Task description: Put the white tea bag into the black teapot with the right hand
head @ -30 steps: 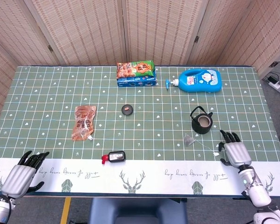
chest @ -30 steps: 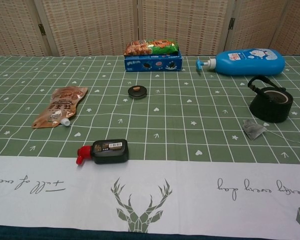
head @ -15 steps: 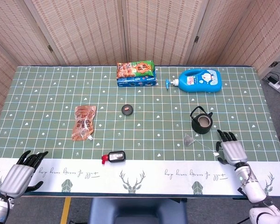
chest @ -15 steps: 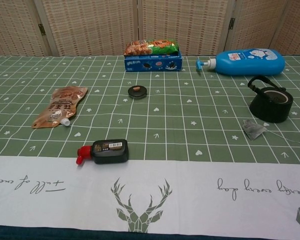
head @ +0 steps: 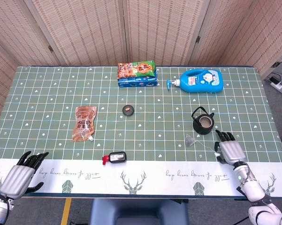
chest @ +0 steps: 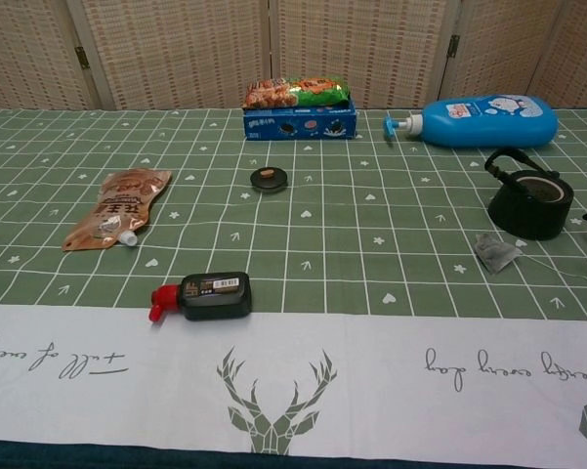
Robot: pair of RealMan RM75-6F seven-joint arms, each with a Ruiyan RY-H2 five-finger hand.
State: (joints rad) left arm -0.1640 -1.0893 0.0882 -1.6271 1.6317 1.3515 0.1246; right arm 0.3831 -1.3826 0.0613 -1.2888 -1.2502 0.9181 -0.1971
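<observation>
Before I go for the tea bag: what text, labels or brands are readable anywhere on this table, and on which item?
"energy every day": cursive on the tablecloth's white border, upside down in the chest view.
Brown pouch: print too small to read.
Black bottle with red cap: white label, illegible.
Blue detergent bottle: cartoon label, words unreadable.
Snack bag on blue cookie box: lettering blurred.

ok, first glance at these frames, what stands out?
The bright blue bottle lying on its side at the far right of the table, with the colourful snack packs stacked at far centre. Nearer on the right, the black teapot stands lidless, the white tea bag lying flat just in front of it. The right hand hovers beside the tea bag's string, holding nothing.
</observation>
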